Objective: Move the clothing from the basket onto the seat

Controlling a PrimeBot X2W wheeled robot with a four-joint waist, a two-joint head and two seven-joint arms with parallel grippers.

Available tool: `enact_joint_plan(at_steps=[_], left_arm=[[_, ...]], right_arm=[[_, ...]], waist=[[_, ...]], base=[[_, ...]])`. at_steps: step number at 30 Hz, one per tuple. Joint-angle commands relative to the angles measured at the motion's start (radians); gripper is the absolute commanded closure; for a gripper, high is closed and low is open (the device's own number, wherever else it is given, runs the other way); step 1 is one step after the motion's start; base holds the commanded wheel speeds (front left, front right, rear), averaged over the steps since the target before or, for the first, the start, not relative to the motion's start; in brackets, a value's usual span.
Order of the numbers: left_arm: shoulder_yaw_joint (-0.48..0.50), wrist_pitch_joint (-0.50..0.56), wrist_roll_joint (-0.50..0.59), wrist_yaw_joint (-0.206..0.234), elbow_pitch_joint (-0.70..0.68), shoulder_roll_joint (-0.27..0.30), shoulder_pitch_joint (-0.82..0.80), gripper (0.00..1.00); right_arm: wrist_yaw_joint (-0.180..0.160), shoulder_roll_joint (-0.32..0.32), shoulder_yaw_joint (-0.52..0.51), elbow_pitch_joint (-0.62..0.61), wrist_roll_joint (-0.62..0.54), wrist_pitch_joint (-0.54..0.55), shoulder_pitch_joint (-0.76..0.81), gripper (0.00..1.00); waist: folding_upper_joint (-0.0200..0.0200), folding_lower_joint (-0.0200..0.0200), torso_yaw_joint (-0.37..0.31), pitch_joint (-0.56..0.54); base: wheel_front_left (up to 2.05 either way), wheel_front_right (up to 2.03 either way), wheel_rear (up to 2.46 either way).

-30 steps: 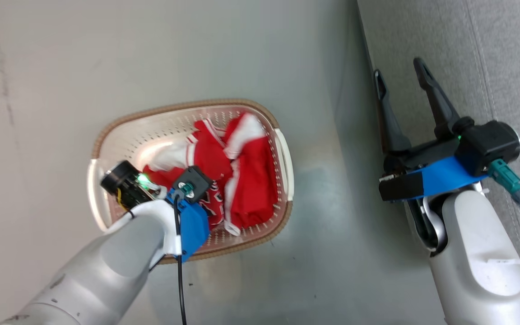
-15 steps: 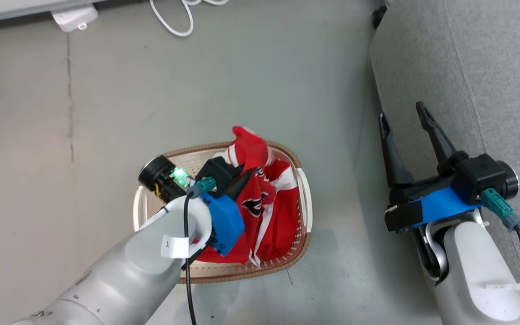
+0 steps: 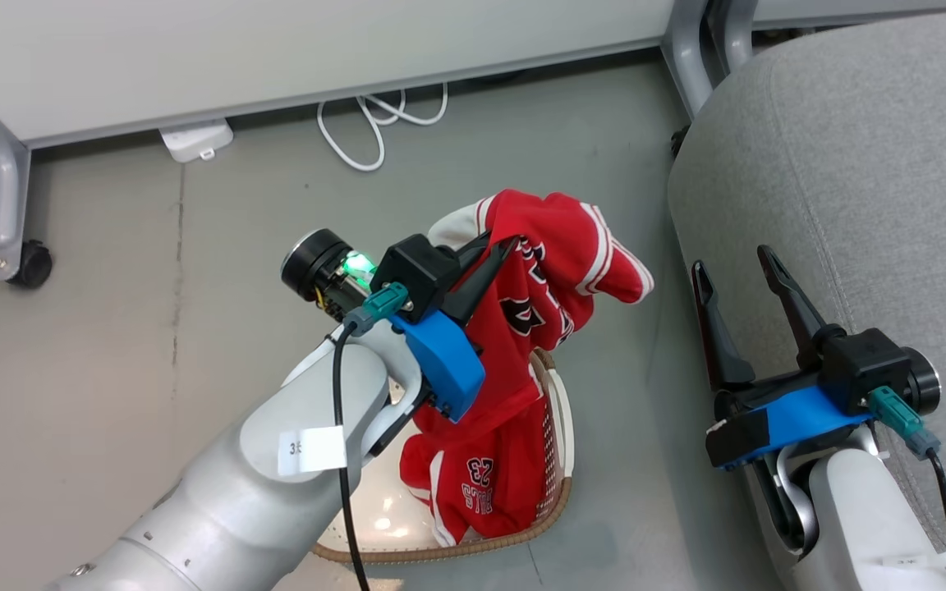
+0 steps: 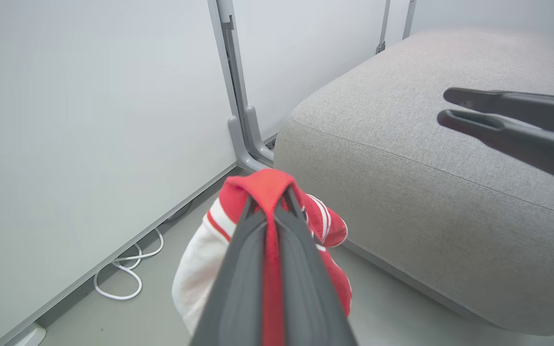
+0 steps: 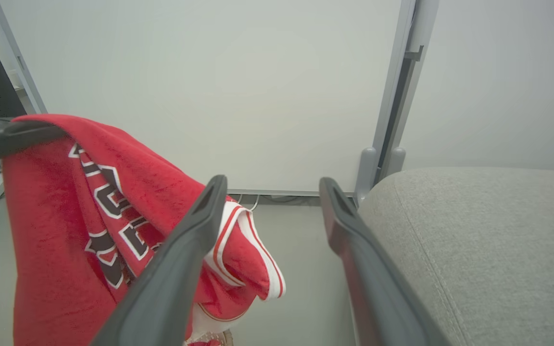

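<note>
A: How will the soft red basketball clothing (image 3: 555, 246) handle?
B: Light and limp, so a bunched fold grips best. The left end effector (image 3: 504, 245) is clamped on one beside the grey fabric seat (image 3: 851, 164), with the tail trailing in the cream perforated plastic basket (image 3: 559, 427). The right end effector (image 3: 732, 261) is spread and empty.
A: What has changed?
B: A second ago the clothing lay in the basket.

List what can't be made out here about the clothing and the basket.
- Basket: head view, the left arm and hanging clothing cover most of it.
- Whether the number 23 piece is a separate garment: head view, folds hide any join.
- Chest lettering: right wrist view, folds and a right gripper finger block it.
- Left gripper fingertips: left wrist view, wrapped in fabric.
- Seat: head view, cut by the right edge.
</note>
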Motion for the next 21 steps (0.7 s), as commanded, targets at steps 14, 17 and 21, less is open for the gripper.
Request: enact_joint_plan(at_steps=[14,17,21], left_arm=[[0.083,-0.005,0.062,-0.01,-0.043,-0.061,-0.053,1.0],[0.087,-0.005,0.065,-0.012,-0.044,-0.065,-0.057,1.0],[0.086,-0.005,0.069,-0.014,-0.041,-0.07,-0.062,1.0]], right_arm=[[0.0,-0.004,-0.01,0.019,0.009,-0.004,0.09,0.0],[0.0,-0.004,-0.011,0.018,0.009,-0.004,0.101,0.0],[0.0,-0.004,-0.009,0.02,0.009,-0.004,0.118,0.0]], waist=[[-0.0001,0.0002,0.008,-0.135],[-0.0001,0.0002,0.009,-0.147],[-0.0001,0.0002,0.008,-0.165]], base=[[0.0,0.0,0.0],[0.0,0.0,0.0],[0.0,0.0,0.0]])
